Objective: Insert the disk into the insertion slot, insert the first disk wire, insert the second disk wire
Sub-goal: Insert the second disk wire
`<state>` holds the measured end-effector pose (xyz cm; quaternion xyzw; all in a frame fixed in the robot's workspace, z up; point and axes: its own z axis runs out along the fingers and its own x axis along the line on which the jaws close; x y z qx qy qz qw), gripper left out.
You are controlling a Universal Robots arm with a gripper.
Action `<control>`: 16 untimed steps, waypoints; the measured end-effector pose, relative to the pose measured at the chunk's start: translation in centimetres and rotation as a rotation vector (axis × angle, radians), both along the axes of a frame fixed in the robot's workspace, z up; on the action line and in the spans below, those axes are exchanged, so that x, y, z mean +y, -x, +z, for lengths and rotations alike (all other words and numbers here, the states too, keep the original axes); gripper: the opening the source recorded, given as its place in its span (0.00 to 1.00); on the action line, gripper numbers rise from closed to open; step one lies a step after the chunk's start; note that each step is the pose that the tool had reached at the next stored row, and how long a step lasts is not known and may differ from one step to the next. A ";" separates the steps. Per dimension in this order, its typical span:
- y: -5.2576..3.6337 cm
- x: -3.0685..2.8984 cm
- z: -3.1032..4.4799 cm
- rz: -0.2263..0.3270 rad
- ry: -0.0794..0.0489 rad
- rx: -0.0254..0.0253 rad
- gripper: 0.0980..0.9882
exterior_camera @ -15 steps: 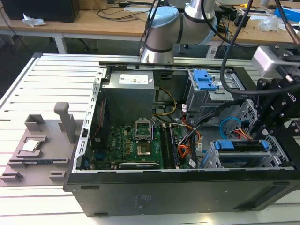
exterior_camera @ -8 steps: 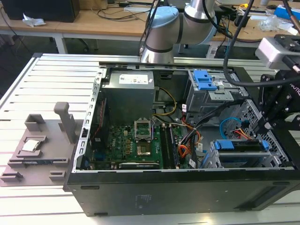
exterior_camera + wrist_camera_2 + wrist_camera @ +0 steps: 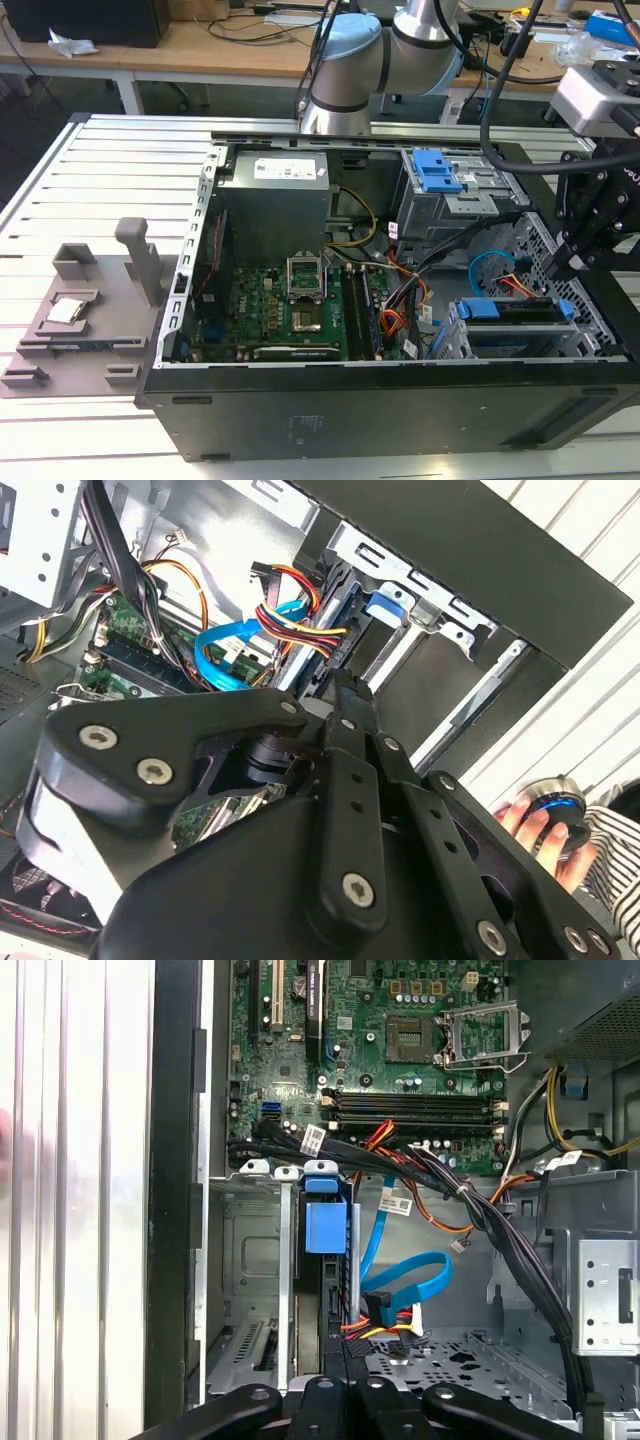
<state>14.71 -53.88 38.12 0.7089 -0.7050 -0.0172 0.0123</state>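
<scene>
A slatted aluminium table (image 3: pixel 120 170) carries an open black computer tower (image 3: pixel 380 410), with cluttered workbenches behind it. The black linkage gripper (image 3: pixel 572 263) hangs over the tower's drive corner. In the first wrist view its fingers (image 3: pixel 322 1392) lie close together with no gap showing, though I cannot tell whether anything thin is pinched between them. The flat grey hard drive in its bright blue plastic carrier (image 3: pixel 510 311) already sits inside the wide bay of grey perforated sheet metal (image 3: pixel 455 340), directly ahead of and below the fingertips. In the first wrist view the drive (image 3: pixel 325 1230) stands edge-on, its long axis running straight away from the gripper (image 3: pixel 345 1392), blue tab at the far end. A looped flat blue data cable (image 3: pixel 415 1272) and a red, yellow and black power bundle (image 3: pixel 385 1315) hang just beside the fingertips at the drive's near end. Whether either is plugged in is hidden.
</scene>
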 end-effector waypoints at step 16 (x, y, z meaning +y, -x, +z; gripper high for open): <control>0.70 2.09 -0.13 0.087 0.000 0.0000 0.23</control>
